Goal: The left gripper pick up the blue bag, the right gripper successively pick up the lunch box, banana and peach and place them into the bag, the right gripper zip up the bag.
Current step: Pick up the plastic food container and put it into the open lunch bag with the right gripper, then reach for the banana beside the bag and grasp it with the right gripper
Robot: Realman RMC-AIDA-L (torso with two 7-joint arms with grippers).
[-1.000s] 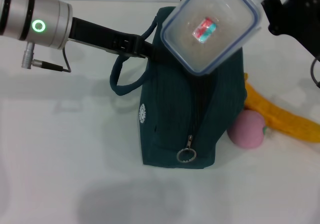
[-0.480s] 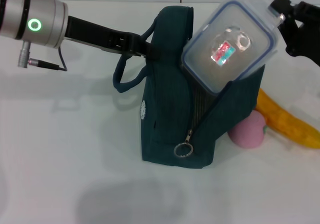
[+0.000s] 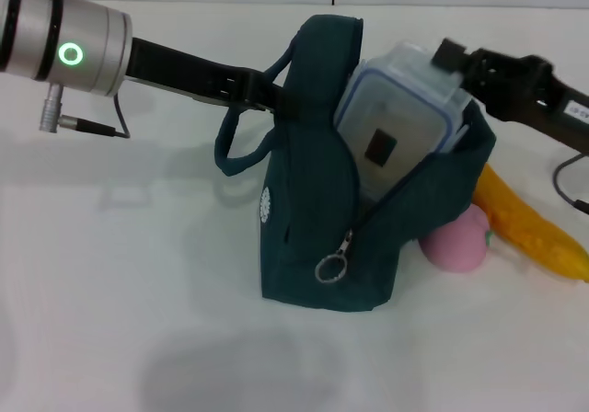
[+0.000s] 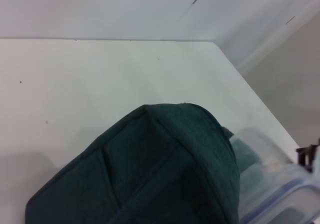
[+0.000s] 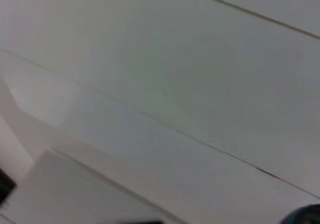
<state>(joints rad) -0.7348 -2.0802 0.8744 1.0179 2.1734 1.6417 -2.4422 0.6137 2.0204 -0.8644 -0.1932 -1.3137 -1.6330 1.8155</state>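
1. Head view: we hold the blue bag (image 3: 322, 237) up with the left gripper (image 3: 267, 95), clenched on the bag's upper edge beside the looped handles, so the open mouth faces our right gripper (image 3: 451, 61).
2. Our right gripper grasps the lunch box (image 3: 400, 122) by its far top corner; the box hangs below and ahead of those jaws, tilted, its lower half already inside the bag's mouth.
3. We judge the step in hand to be the first placement: lunch box into bag, partly done.
4. The next move calls for lowering the box until it settles, then freeing the right jaws and lifting clear of the opening.
5. The banana (image 3: 529, 223) and the peach (image 3: 456, 239) lie on the table below the right gripper, just beside the bag, not yet picked.
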